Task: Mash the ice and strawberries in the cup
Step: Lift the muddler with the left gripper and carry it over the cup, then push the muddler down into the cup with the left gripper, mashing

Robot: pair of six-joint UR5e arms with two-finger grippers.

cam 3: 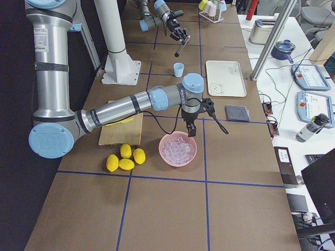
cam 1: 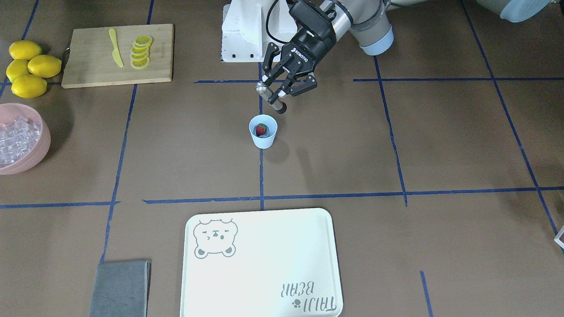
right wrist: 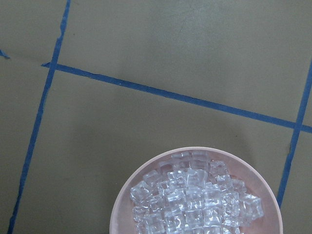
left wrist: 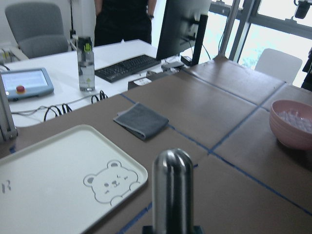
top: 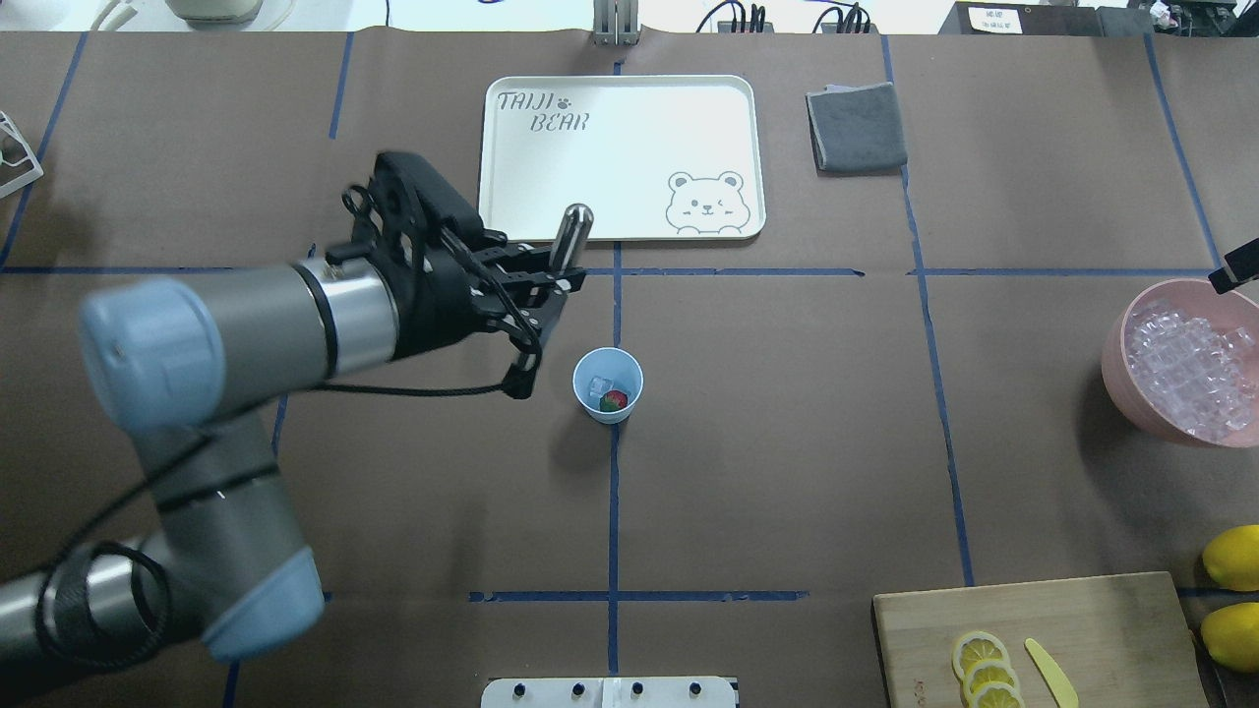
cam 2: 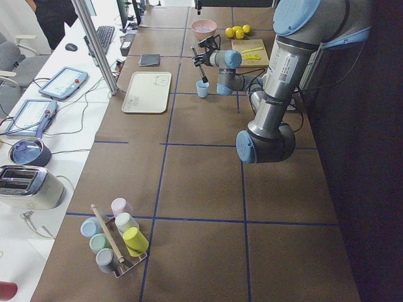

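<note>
Rounded steel muddler [left wrist: 172, 190], tilted, sits clamped in our left fingers [cam 1: 284, 88]; overhead, the pale-blue plastic cup [cam 1: 263, 141] holding red strawberry [cam 1: 261, 129] and ice [top: 600, 387] lies mid-tabletop at their five o'clock. Our right fingers are open.

Pink bowl [cam 1: 43, 147] cut by the frame edge, lemons [top: 1234, 558] out of frame, muddler [left wrist: 171, 190] cropped at its base.
</note>
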